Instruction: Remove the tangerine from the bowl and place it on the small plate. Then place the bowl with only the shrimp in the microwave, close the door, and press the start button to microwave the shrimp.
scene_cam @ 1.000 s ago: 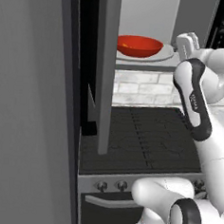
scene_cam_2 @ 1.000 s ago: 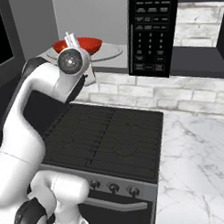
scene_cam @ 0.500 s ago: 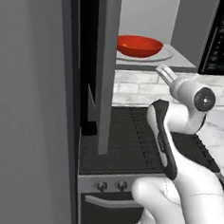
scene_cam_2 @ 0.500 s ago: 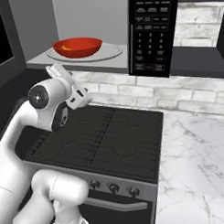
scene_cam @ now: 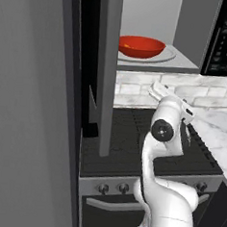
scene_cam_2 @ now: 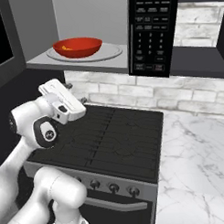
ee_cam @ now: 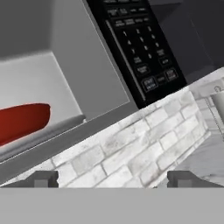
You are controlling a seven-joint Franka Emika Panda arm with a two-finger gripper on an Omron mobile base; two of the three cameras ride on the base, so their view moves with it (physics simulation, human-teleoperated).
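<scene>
The red bowl (scene_cam: 141,46) (scene_cam_2: 77,45) sits on the round turntable (scene_cam_2: 109,52) inside the open microwave (scene_cam_2: 83,23). A small orange-yellow bit, likely the shrimp (scene_cam_2: 69,48), lies in the bowl. The door (scene_cam: 106,71) stands swung out at the left, seen edge-on. My gripper (scene_cam_2: 75,93) (ee_cam: 113,178) hangs below the microwave over the stove, open and holding nothing, and faces the brick wall and the black keypad (ee_cam: 140,48) (scene_cam_2: 150,34). In the hand view the bowl's edge (ee_cam: 22,120) shows at the left. The tangerine and the small plate are out of view.
A black stove top (scene_cam_2: 114,136) with front knobs (scene_cam_2: 112,187) lies under the arm. To the right runs a white marble counter (scene_cam_2: 197,152). A tall grey panel (scene_cam: 24,103) stands close on the left beside the door.
The arm has pulled back from the microwave's mouth and folded down over the stove, and the hand has turned. The bowl has stayed on the turntable.
</scene>
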